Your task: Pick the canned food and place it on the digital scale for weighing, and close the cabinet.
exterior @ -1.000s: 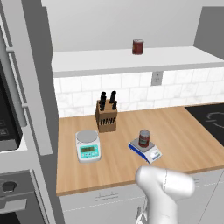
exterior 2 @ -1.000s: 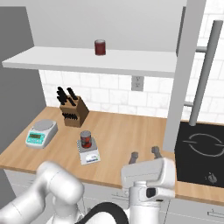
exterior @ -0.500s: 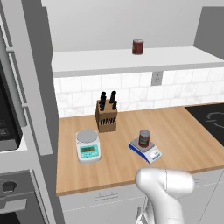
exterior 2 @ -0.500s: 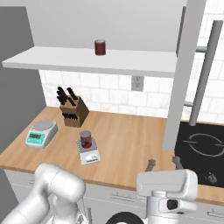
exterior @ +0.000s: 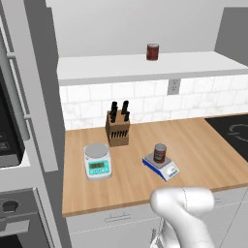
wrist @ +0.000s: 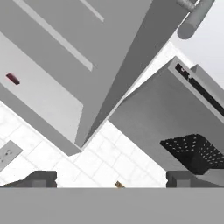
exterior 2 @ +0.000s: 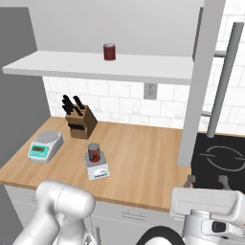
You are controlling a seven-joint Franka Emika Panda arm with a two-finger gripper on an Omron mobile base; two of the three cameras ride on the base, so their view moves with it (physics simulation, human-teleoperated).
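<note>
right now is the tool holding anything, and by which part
Nothing is held. The tool is open with nothing between its fingers, low by the stove, and the canned food already stands on the digital scale.

My light, matt wooden table (exterior: 203, 145) carries a red-labelled metal-topped tin (exterior: 160, 153) (slightly glossy) on the grey-plated blue digital scale (exterior: 167, 169); the flat grey cabinet door (exterior 2: 198, 81) looks smooth.

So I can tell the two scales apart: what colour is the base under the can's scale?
Blue, beneath the digital scale, clearest in the left base view.

red tin (exterior: 160, 153) atop blue scale (exterior: 161, 167)
</note>
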